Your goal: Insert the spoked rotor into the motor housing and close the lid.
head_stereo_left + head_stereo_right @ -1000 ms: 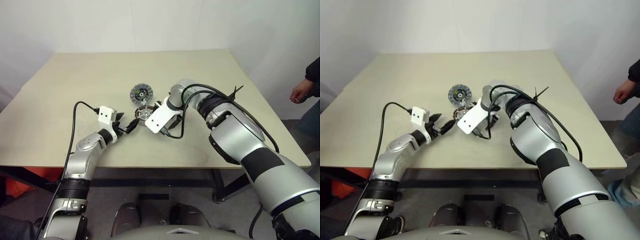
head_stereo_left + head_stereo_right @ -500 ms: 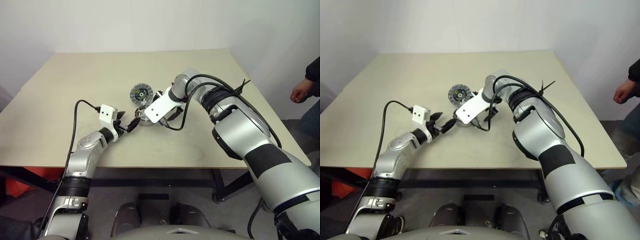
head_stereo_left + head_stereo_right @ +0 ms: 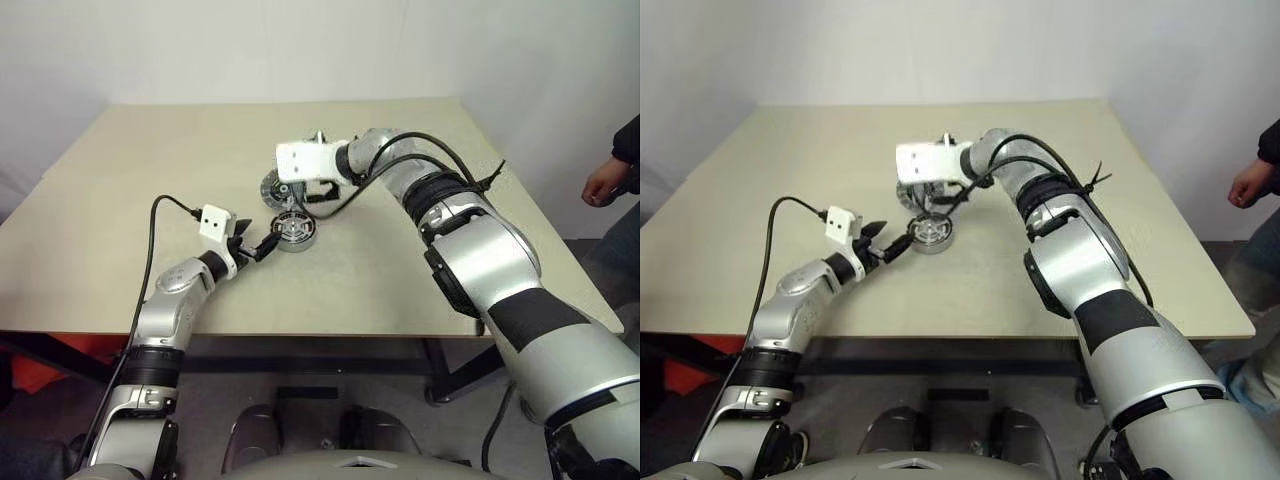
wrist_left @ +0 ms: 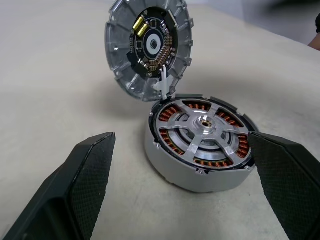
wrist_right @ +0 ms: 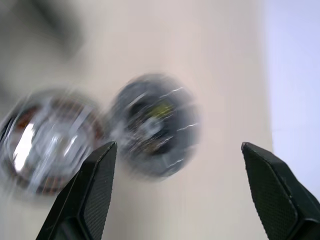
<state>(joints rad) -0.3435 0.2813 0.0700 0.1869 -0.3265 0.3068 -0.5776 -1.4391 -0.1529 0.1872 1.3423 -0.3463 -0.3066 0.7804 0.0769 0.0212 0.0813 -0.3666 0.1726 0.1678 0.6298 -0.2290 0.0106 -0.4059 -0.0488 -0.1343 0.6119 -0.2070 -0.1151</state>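
With both grippers' jaws apart, the stiff, fragile-wired lid (image 4: 149,49) looks best pinched at its rim.

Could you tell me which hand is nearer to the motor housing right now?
Left. The left hand sits just beside the motor housing, open fingers either side of it; the right hand is raised over the lid behind.

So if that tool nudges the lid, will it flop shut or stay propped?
The lid stands tilted on its edge against the housing, so a light push would probably tip it over. It looks like stiff clear plastic, so it should not bend. The thin white wires at its base look delicate.
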